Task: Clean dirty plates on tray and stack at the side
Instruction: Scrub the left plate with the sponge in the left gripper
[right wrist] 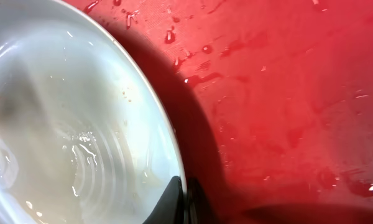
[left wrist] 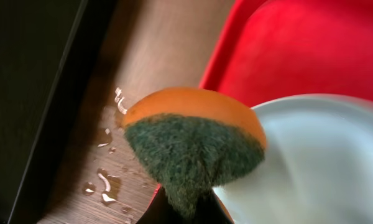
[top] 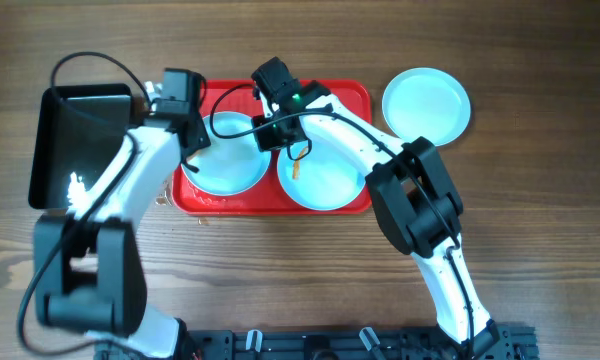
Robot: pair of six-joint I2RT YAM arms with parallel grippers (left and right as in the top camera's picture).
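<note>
The red tray [top: 348,96] holds two pale plates side by side. My left gripper [top: 192,140] is shut on an orange sponge with a green scouring face [left wrist: 193,143], which is held in the air above the left rim of the left plate [top: 228,160]; that plate also shows in the left wrist view [left wrist: 317,168]. My right gripper [top: 277,134] pinches the same plate's right rim [right wrist: 81,124], and its fingers [right wrist: 184,200] are closed on the edge. The plate looks wet. The right plate [top: 325,180] has an orange-brown smear near its left edge. A third plate [top: 427,103] lies on the table to the right of the tray.
A glossy black bin [top: 55,150] stands on the table left of the tray, close to my left arm. Water drops [left wrist: 105,183] lie on the wood between bin and tray. The tray floor [right wrist: 286,93] is wet with droplets.
</note>
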